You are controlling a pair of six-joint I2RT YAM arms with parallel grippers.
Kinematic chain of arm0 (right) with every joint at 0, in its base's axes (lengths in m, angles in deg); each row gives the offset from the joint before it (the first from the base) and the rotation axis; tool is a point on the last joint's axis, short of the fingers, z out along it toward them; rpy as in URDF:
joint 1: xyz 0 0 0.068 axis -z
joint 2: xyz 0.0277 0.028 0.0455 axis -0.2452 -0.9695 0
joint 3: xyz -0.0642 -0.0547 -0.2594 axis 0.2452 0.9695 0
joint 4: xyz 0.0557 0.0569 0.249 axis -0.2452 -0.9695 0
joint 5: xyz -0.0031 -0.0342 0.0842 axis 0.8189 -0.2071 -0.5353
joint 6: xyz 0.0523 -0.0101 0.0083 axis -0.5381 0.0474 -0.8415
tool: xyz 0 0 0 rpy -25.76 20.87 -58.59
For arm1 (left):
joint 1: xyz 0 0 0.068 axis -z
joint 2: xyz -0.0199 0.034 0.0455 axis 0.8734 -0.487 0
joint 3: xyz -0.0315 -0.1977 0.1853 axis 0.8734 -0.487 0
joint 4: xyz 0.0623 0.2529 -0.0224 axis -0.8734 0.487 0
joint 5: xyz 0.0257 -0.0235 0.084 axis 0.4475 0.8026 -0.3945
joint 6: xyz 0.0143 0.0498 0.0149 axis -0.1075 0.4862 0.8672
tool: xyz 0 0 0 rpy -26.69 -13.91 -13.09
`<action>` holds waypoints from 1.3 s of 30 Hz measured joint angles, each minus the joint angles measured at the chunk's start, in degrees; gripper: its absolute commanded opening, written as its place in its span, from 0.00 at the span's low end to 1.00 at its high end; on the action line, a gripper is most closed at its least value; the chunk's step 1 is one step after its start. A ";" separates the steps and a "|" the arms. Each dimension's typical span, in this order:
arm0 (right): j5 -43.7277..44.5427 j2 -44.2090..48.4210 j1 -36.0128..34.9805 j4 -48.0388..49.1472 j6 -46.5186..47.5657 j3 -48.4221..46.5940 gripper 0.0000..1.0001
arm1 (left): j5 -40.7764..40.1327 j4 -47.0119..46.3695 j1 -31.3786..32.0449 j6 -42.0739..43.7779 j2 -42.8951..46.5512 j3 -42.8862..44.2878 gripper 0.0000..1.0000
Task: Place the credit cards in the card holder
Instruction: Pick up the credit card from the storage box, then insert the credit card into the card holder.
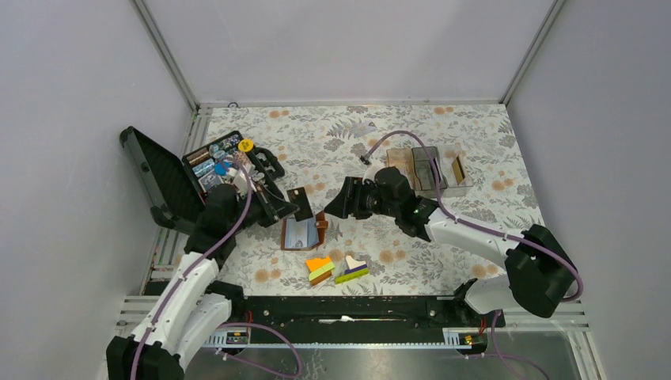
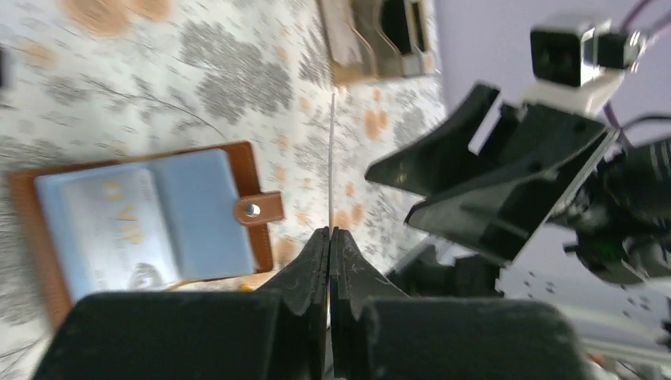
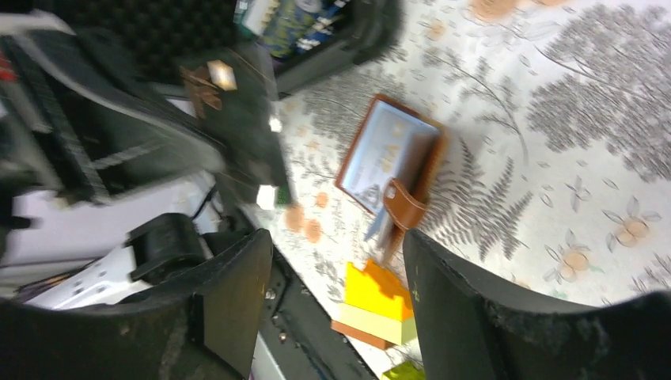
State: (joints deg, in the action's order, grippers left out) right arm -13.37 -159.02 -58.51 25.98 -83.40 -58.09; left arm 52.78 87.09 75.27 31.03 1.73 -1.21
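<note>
Above the floral table [image 1: 475,150]: left gripper [image 2: 331,237] clamped on a dark credit card [image 2: 331,158], held edge-up.
Card holder [image 2: 245,170] lies open flat beside it, between both arms; right gripper [image 3: 339,245] spread wide, empty.

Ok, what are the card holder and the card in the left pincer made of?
The card holder looks like tan leather or imitation, matte, with a metal-looking snap on its tab; its inner sleeves look like bluish clear plastic. The card in the left pincer is probably rigid plastic: edge-on it is a thin straight line.
</note>
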 measured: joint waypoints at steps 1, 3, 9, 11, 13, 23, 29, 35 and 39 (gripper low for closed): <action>2.03 0.33 -0.81 -1.49 0.13 0.00 0.72 | -1.46 5.25 -1.09 2.38 -0.15 2.84 0.00; 6.73 0.44 -2.93 -4.52 0.17 0.02 0.74 | -3.58 13.00 -3.15 6.67 -0.90 7.85 0.00; 13.64 -3.15 -8.68 -8.20 -0.31 -0.52 0.74 | -8.20 24.96 -8.15 15.98 -3.89 12.66 0.00; 15.06 -5.84 -10.36 -8.92 -0.63 -1.57 0.74 | -10.01 28.20 -9.09 18.34 -4.83 12.70 0.00; 16.44 -8.59 -11.65 -10.25 -1.07 -3.28 0.73 | -12.76 31.43 -9.46 20.87 -5.29 13.25 0.00; 18.18 -16.94 -13.68 -11.50 -2.56 -9.49 0.61 | -17.94 35.54 -9.55 26.32 -3.82 15.65 0.00; 19.82 -19.87 -13.79 -11.89 -3.15 -11.43 0.36 | -15.39 34.14 -9.53 24.68 -2.99 14.12 0.00; 21.86 -19.98 -13.79 -13.38 -3.21 -11.37 0.14 | -12.04 29.75 -8.37 18.51 -1.09 8.13 0.00; 22.38 -20.04 -13.79 -13.35 -1.97 -10.67 0.00 | -10.47 23.54 -6.08 13.29 -0.76 2.89 0.00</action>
State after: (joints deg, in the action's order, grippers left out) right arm 9.01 -179.06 -72.30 12.62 -85.36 -68.75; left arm 42.31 110.63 69.20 44.32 0.97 1.67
